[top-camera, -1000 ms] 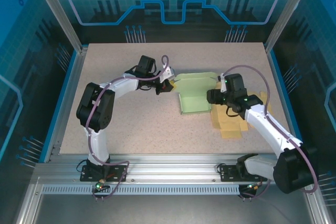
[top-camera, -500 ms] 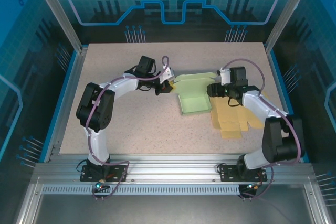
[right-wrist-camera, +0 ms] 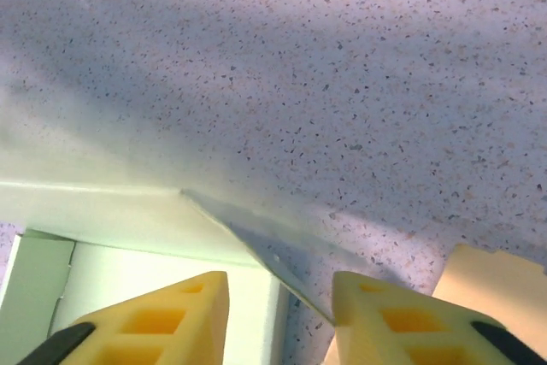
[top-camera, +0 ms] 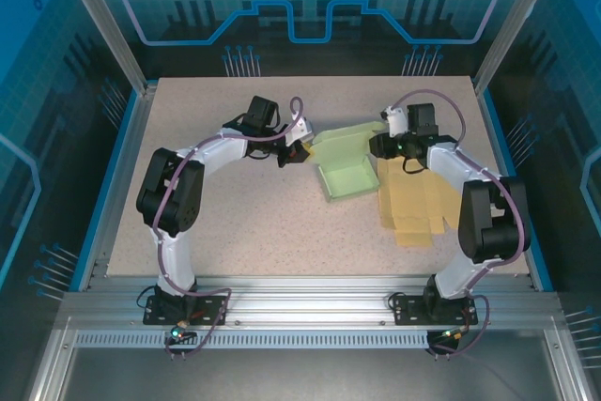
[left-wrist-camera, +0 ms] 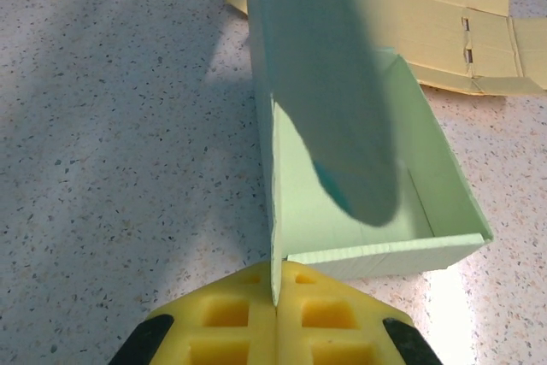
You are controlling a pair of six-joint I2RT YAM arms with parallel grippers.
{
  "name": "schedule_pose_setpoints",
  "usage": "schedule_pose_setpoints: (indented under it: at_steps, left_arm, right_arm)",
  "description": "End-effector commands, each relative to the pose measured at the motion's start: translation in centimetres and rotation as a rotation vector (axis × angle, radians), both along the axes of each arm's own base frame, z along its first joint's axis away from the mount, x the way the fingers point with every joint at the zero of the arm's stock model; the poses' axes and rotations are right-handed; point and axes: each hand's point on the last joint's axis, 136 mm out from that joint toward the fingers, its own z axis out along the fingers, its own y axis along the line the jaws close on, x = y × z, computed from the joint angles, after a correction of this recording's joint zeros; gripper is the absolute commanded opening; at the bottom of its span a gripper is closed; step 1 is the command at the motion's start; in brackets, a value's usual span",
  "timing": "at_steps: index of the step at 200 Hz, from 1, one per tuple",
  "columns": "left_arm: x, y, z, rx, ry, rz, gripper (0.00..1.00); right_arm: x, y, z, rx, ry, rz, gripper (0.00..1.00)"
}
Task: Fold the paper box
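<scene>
Yellow foam pads of the left tool point(left-wrist-camera: 275, 301) are pressed together on an upright wall of the pale green paper box point(left-wrist-camera: 419, 211), at the box's left edge. At the box's right far corner the right tool point(right-wrist-camera: 280, 292) stands partly open, and a thin green flap runs between its pads with neither clearly touching it. Just right of the box, flat yellow cardboard point(top-camera: 413, 208) lies on the speckled counter point(top-camera: 235, 223).

a blurred green flap point(left-wrist-camera: 329, 83) hides part of the paper box point(left-wrist-camera: 376, 250).
</scene>
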Motion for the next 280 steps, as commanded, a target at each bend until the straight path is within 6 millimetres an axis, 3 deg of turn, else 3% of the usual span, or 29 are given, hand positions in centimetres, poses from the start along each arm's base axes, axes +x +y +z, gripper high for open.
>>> schedule_pose_setpoints:
  at_steps: [1,33,65,78,102,118,157,207,241,280]
  left_arm:
    - [0.2,-0.5,0.4,-0.011,0.008,-0.004,0.00]
    - [0.1,-0.3,0.3,-0.003,0.014,0.010,0.00]
    - [-0.3,0.0,0.1,0.008,0.019,0.023,0.00]
    - [-0.3,0.2,0.0,0.013,0.029,0.038,0.04]
    - [-0.1,0.6,-0.2,0.022,0.062,0.088,0.22]
    - [0.1,1.0,0.0,0.025,0.074,0.135,0.25]
    - [2.0,2.9,0.3,0.049,0.027,0.341,0.21]
    - [3.3,4.6,1.8,0.025,-0.002,0.609,0.09]
    - [2.9,3.7,3.0,-0.047,0.017,0.705,0.08]
    - [2.0,3.4,2.6,-0.103,0.082,0.834,0.11]
  right_arm:
    - [-0.2,0.3,0.3,0.031,-0.009,0.023,0.28]
    - [-0.4,0.7,0.0,0.047,-0.011,0.025,0.14]
    - [-0.5,0.9,-0.2,0.023,-0.004,0.014,0.07]
    - [-0.6,1.1,-0.4,0.010,0.007,0.007,0.00]
    - [-1.1,1.7,-0.6,-0.047,0.001,-0.005,0.00]
    - [-1.7,2.1,-0.4,-0.080,-0.015,-0.015,0.00]
    - [-3.0,2.5,0.5,-0.138,-0.059,-0.058,0.00]
    - [-4.2,4.6,1.8,-0.169,-0.133,-0.090,0.00]
    - [-4.6,6.3,1.6,-0.160,-0.154,-0.129,0.00]
    - [-4.6,8.2,1.3,-0.101,-0.164,-0.144,0.00]
